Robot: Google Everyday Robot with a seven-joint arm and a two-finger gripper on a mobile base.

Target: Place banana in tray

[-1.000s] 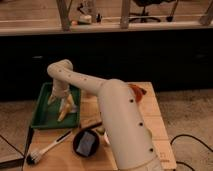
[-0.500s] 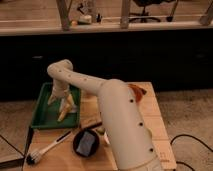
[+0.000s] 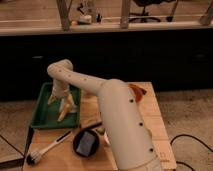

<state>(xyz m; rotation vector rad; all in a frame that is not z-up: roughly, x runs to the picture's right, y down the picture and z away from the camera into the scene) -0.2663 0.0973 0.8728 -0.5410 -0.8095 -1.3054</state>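
Observation:
The dark green tray lies on the left part of the wooden table. My gripper hangs over the tray's right half, pointing down, with its pale fingers spread apart. The small yellow banana lies in the tray just below and between the fingers, slanting toward the tray's front rim. Nothing is held in the gripper. My white arm sweeps from the lower right across the table and hides its middle.
A round black bowl with something grey in it stands in front of the tray. A white-handled brush lies at the table's front left. An orange-red object peeks out behind the arm. A dark counter runs behind the table.

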